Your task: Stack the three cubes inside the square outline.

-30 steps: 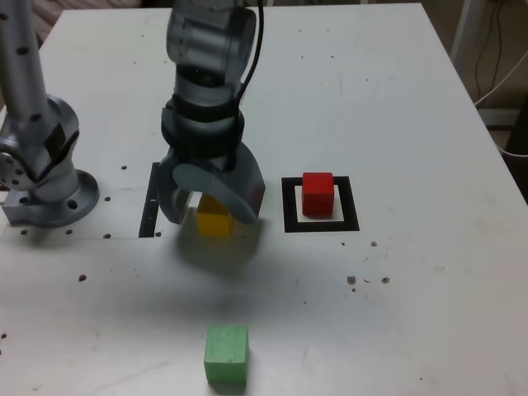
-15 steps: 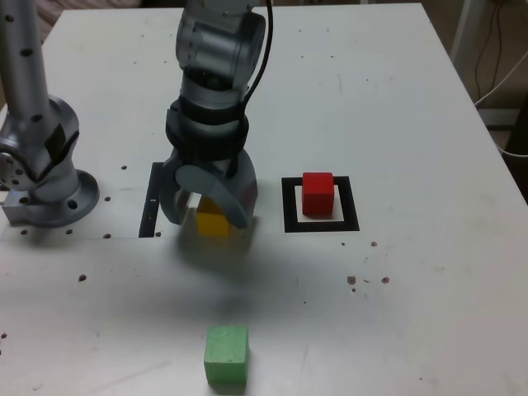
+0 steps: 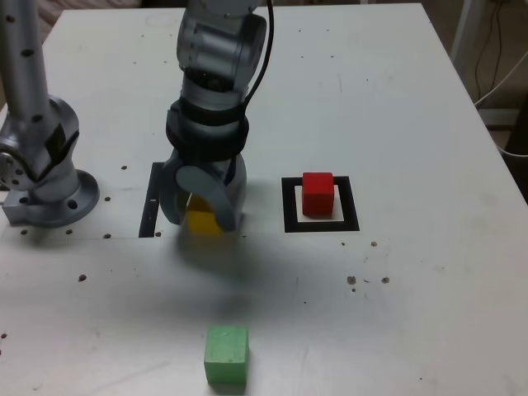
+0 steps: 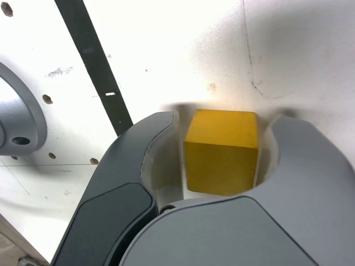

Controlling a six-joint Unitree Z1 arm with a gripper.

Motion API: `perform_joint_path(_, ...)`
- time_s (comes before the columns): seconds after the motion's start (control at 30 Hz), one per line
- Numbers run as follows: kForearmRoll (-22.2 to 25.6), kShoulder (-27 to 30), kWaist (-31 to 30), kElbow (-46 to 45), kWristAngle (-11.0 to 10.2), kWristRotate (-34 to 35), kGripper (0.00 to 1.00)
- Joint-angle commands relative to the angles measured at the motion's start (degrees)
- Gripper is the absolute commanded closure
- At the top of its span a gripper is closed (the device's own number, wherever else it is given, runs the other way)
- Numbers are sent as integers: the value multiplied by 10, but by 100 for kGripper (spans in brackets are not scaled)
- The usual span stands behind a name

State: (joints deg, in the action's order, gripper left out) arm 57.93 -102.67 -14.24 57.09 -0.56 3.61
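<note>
Over on the exterior view's left half of the table point(image 3: 429, 305), the arm point(image 3: 212, 99) is reaching down, and the gripper point(image 3: 204, 221) is straddling the yellow cube point(image 4: 222, 152)! Its jaws are standing apart, one on either side of the cube, and the wrist view is showing both of them sitting very close to its sides. Are they clamping it? I cannot tell; the contact is not showing clearly. From the exterior view, one finger is partly covering the yellow cube, which is sitting low, just to the right of the black strip point(image 3: 149, 210).

Across to the exterior view's right, the red cube point(image 3: 318, 195) is resting inside the square outline point(image 3: 350, 206), standing alone, with nothing riding on top. Black border is showing all around it, and a bit of the white centre is peeking out beside it.

Down at the near side, the green cube point(image 3: 227, 355) is sitting by itself on the table, well apart from the other two and outside the outline. Over at the exterior view's far left, the round base point(image 3: 54, 202) is standing on the table, with the strip lying between it and the yellow cube.
</note>
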Motion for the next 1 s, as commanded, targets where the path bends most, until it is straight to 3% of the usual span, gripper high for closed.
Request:
perform_joint_path(0.0, -2, -3, -1, 3, -3, 1, 53)
perform_joint_path(0.2, 4, 4, -1, 13, -13, 1, 71)
perform_joint_path(0.3, 23, 6, -1, 28, -16, 1, 75)
perform_joint_path(0.67, 166, -11, 7, 204, -12, -30, 76)
perform_joint_path(0.97, 213, -86, 43, 356, 23, -79, 76)
